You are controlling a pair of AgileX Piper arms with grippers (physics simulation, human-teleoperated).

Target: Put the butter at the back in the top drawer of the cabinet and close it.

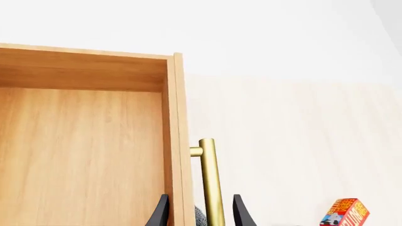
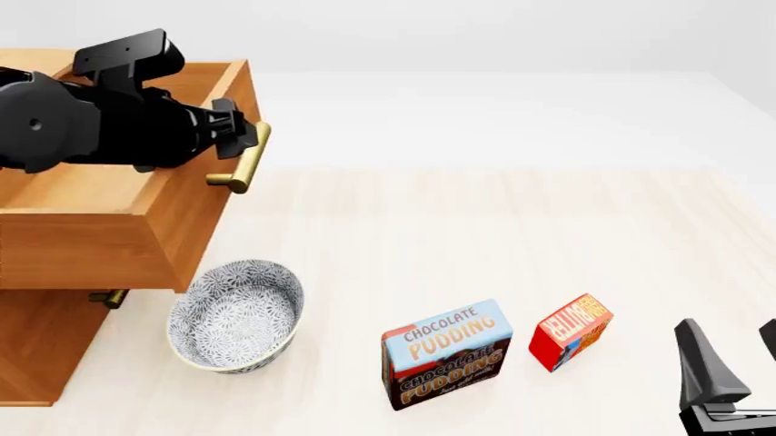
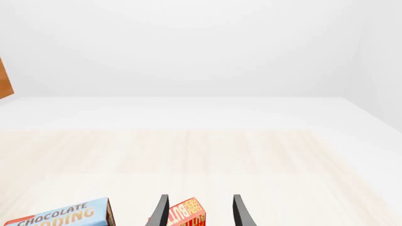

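Front view: left gripper point(image 2: 239, 136) straddled the top drawer point(image 2: 145, 213) handle at upper left, jaws parted, drawer pulled out; right gripper point(image 2: 728, 363) open, empty, lower right beside the butter point(image 2: 570, 331).

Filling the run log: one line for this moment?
top drawer: open | left gripper: open around handle | butter: on table | right gripper: open
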